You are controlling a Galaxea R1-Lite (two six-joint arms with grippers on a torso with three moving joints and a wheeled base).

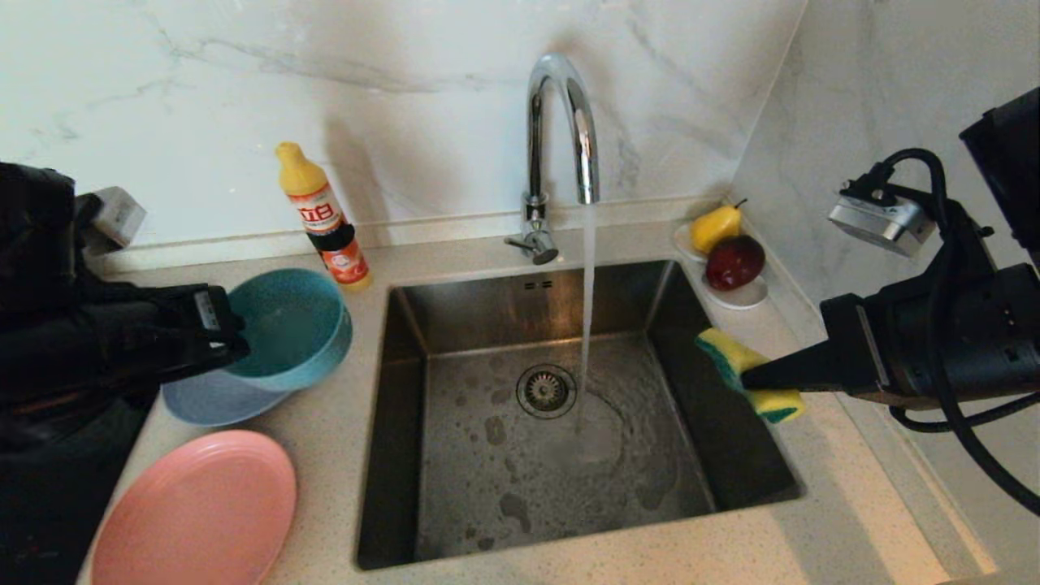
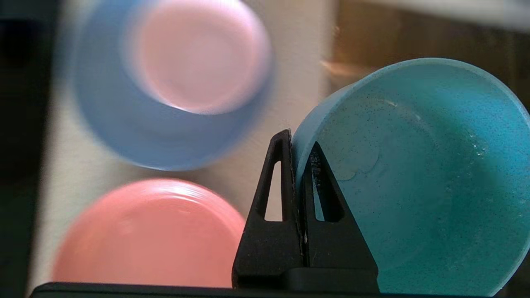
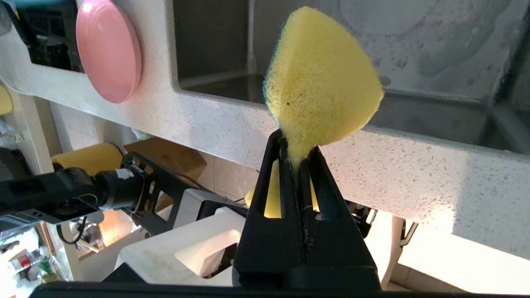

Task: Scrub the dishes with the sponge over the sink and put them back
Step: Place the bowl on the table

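Teal bowl (image 1: 288, 333) pinched at rim by left gripper (image 2: 299, 165), beside sink (image 1: 455, 301).
Left wrist view alone shows pale pink bowl (image 2: 198, 58) nested on grey-blue plate (image 2: 120, 124); right gripper (image 1: 751, 378), angled steeply down, clamps sponge (image 1: 743, 370).

The left gripper (image 2: 299, 155) has its two black fingers pressed together on the rim of the teal bowl (image 2: 418, 182), one finger outside the wall and one inside, so the bowl is held tilted with its speckled, wet-looking inside facing the camera. Beyond the bowl lies a pale countertop (image 2: 298, 74). On it sits a grey-blue plate (image 2: 120, 128) with a pale pink bowl (image 2: 198, 58) standing in it, both blurred. Just beside that pair, apart from it, lies a pink plate (image 2: 153, 236), also blurred.
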